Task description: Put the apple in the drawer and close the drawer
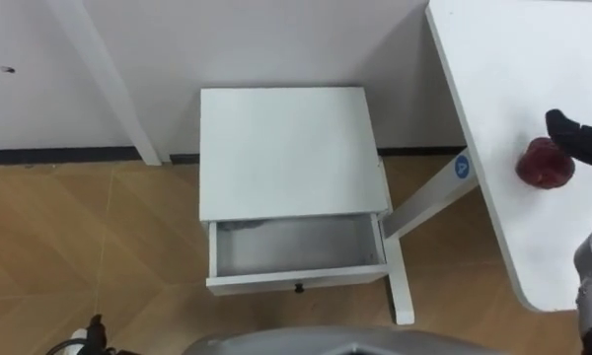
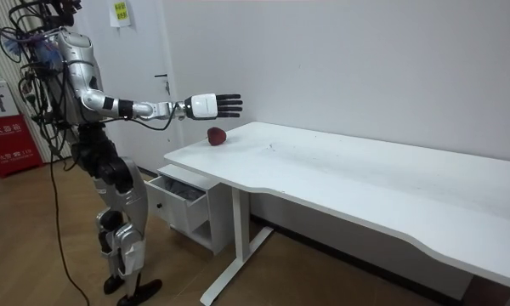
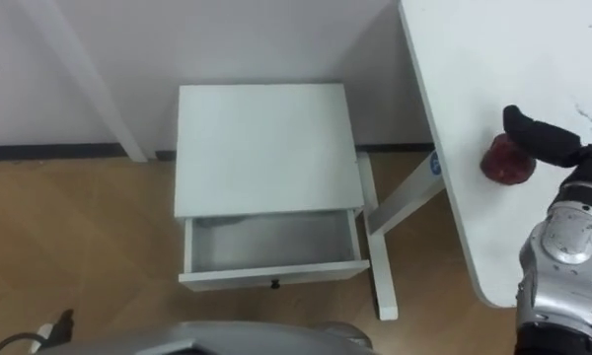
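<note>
A dark red apple lies on the white table near its left edge. My right hand reaches out over the table with straight fingers, open. In the room view this right hand hovers a little above the apple, not touching it. A small white cabinet stands on the floor left of the table. Its drawer is pulled out toward me and looks empty. A dark bit of my left hand shows low at the lower left edge.
The table's white leg and foot stand right beside the drawer's right side. A white wall with a slanted white bar is behind the cabinet. Wooden floor lies left of the cabinet.
</note>
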